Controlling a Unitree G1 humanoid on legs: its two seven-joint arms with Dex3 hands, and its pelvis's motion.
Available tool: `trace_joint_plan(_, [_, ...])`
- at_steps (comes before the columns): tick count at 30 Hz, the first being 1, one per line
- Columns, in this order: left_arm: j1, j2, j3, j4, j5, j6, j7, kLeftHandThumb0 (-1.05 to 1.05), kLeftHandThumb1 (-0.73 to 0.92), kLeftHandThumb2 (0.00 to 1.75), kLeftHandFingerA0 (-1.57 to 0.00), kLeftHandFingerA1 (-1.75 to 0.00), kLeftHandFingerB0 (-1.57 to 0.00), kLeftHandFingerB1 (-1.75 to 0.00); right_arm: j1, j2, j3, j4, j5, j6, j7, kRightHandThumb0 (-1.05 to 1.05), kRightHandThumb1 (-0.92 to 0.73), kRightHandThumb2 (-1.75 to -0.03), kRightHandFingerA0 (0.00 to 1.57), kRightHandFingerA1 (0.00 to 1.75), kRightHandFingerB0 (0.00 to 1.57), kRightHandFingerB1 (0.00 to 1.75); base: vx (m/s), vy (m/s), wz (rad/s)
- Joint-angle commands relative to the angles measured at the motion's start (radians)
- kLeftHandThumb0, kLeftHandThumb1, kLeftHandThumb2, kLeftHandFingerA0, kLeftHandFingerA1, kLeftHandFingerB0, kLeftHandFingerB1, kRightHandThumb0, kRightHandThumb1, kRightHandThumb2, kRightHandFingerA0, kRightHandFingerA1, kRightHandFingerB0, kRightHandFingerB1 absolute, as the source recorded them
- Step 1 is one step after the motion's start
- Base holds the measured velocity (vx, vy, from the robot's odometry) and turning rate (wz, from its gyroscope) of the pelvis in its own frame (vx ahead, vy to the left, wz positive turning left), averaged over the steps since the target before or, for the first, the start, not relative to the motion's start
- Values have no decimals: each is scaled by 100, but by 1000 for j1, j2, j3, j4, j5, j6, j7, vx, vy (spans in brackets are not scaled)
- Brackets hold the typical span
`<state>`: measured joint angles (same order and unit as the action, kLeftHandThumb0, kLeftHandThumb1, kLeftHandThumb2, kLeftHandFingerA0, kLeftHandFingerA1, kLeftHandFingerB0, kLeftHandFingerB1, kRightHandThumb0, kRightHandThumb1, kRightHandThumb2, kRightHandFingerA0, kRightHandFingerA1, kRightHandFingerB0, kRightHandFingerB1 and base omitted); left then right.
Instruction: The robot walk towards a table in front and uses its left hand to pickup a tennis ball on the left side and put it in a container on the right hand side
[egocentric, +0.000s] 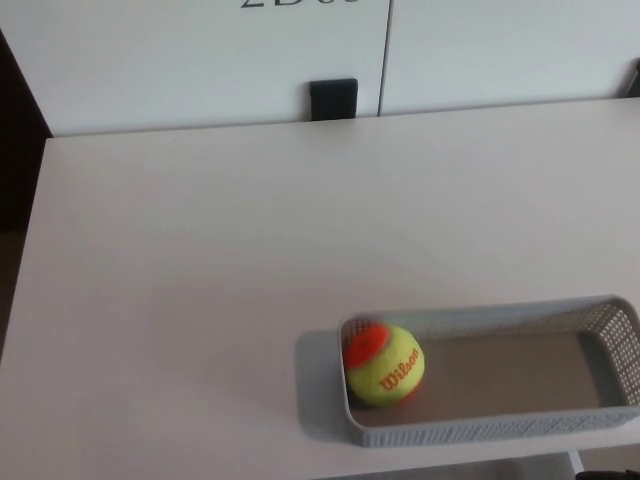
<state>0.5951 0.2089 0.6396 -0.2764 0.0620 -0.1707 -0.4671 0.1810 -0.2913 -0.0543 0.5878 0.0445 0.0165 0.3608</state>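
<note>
Resting inside the grey mesh container (480, 428), the yellow-and-orange tennis ball (384, 364) sits at its left end, against the wall. The container stands at the near right edge of the white table (200, 300). Neither the left hand nor the right hand is in view, so finger state cannot be told

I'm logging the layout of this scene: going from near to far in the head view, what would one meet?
Grey container holding the tennis ball in its left end → bare stretch of table → black block at the table's far edge → white panels behind.
</note>
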Motion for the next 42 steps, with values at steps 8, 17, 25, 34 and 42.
trace_joint_plan(8, [-93, 126, 173, 880, 109, -416, 582, -28, 55, 62, -17, -77, -13, -57, 22, -38, -44, 21, 12, -1, -13, -28, -64, -59, 48, 46, 41, 40, 0, 0, 0])
trace_joint_plan(17, [-144, 148, -100, 971, 83, -53, 165, -27, 30, 81, -36, -67, -26, -60, 36, -34, -24, 37, -16, -15, -33, -27, -63, -58, 48, 45, 42, 39, 0, 0, 0])
trace_joint_plan(25, [-362, 110, -308, 1168, 52, 44, 57, -21, 31, 83, -31, -66, -24, -60, 66, 2, -65, 44, 5, -77, -82, -35, -65, -60, 45, 45, 31, 35, 0, 0, 0])
trace_joint_plan(34, [-474, -2, -406, 1070, -8, 169, 156, -16, 35, 85, -21, -64, -10, -56, 72, 29, -91, 60, 7, -106, -101, -38, -63, -60, 45, 45, 30, 35, 0, 0, 0])
trace_joint_plan(42, [-396, -73, -464, 1038, 20, 89, 235, -17, 47, 55, -20, -67, -19, -57, 107, 20, -98, 67, 11, -144, -87, -32, -64, -59, 43, 44, 32, 35, 0, 0, 0])
